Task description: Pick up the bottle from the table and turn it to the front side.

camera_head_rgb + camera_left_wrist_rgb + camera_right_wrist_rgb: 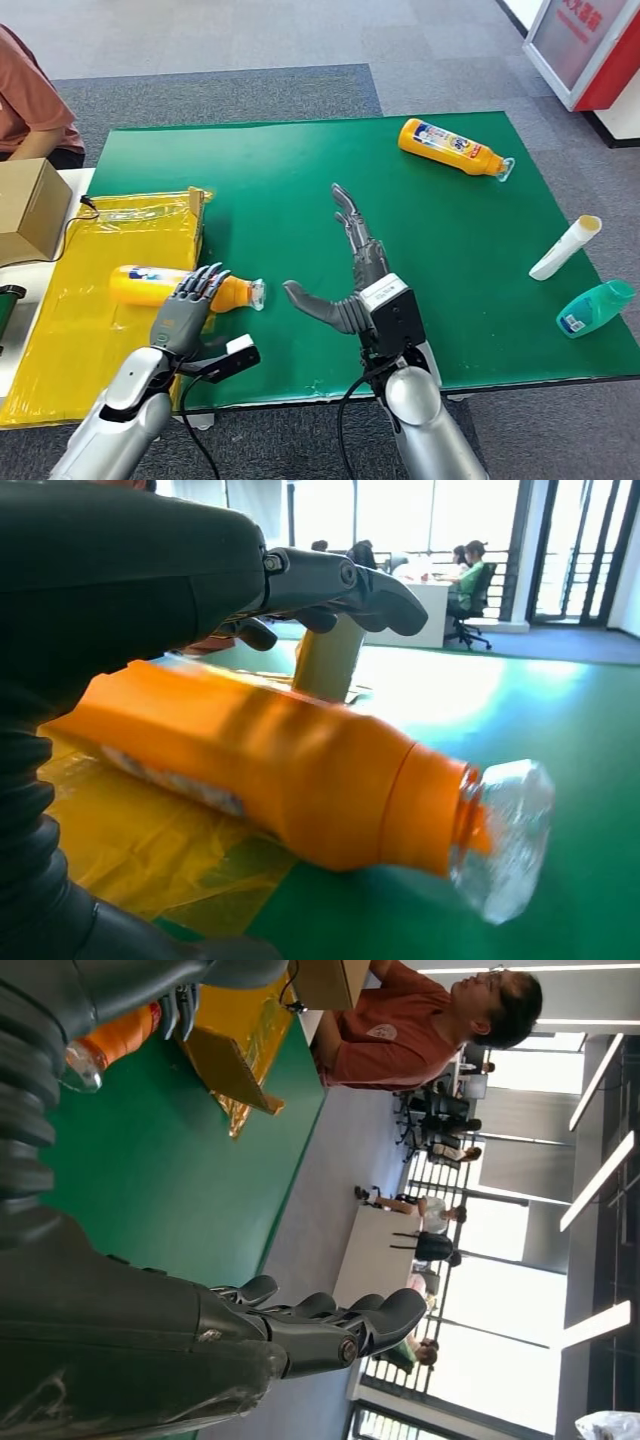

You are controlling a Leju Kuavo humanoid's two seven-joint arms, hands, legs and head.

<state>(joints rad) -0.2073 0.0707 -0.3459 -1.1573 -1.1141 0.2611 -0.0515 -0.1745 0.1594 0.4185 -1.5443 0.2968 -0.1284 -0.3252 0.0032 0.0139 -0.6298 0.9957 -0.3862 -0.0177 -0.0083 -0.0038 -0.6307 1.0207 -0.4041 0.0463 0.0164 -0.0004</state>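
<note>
one orange bottle (162,285) is lain on its side, half on the yellow sheet (83,340), half on the green mat (302,200). the left hand (185,310) is spread over it, nothing gripped; the fingers should be closed round the body. the right hand (355,280) is held open, empty. the long axis is run across the table, clear cap (257,294) pointed toward the right hand.

Grey carpet floor (226,40); bright tall windows (392,515); white desk (411,605) with office chairs (479,605) behind.
</note>
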